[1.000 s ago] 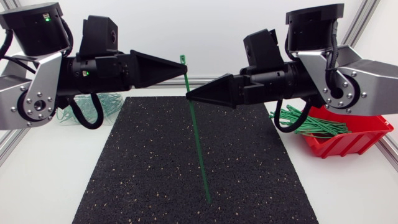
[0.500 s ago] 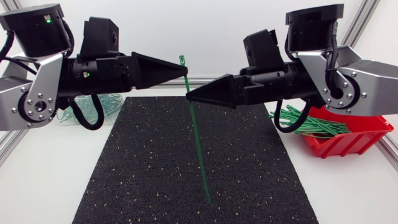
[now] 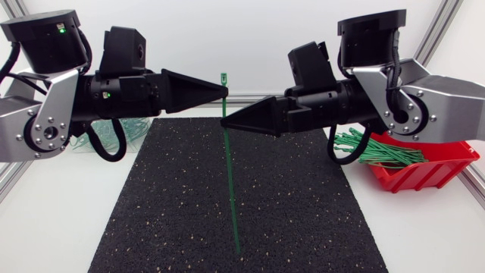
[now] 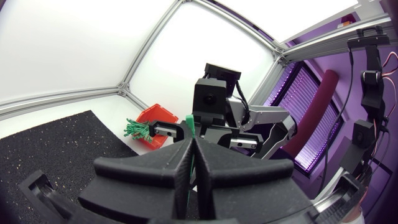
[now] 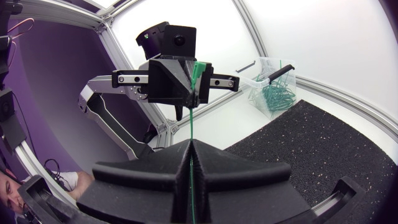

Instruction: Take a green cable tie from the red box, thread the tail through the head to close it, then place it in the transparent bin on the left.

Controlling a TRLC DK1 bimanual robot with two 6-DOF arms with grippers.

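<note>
Bin [image 5: 268,65] far left. Left gripper [image 3: 224,90] clamped on tie [image 3: 230,189] just under its head. Right gripper [image 3: 223,126] clamped on the strap just below. Tie hangs upright over mat [image 3: 167,212]. Box [image 3: 432,176] far right, more ties inside.

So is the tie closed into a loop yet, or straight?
Straight, not closed: the cable tie hangs in one line from the left gripper through the right gripper, tail end loose above the mat.

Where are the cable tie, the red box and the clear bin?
cable tie [image 3: 231,189]: head view, mid-strap.
red box [image 3: 432,173]: head view, front wall.
clear bin [image 5: 261,70]: right wrist view, side wall.
</note>
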